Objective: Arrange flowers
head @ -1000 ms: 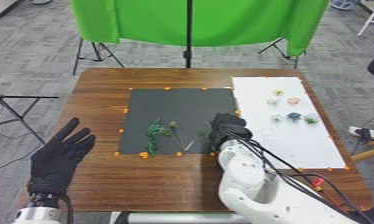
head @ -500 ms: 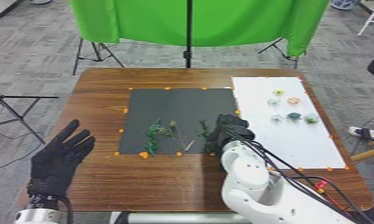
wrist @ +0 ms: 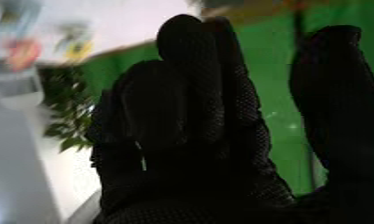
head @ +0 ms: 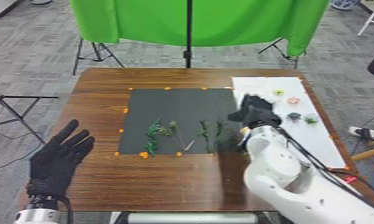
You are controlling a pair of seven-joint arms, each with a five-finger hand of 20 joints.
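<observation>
We see the right hand partly open: in the right wrist view its fingers are bent, with the thumb set well apart and green cloth in the gap. In the head view it is over the border between the dark mat and the white sheet; we cannot tell whether it touches either. The left hand is partly open too, its fingers spread, beside the mat at the left of the table.

Compared with half a second ago, we find the right hand farther right and forward, off the mat's right part. A thin green stem has come into sight there, beside another green stem. The two pale flowers we saw before are now behind the hand.

On the mat we also see a leafy sprig and budded stems. On the sheet lie yellow, pink, blue-grey and greenish flowers. In the right wrist view we make out blurred pink and yellow blooms, plus leafy greenery behind the fingers.
</observation>
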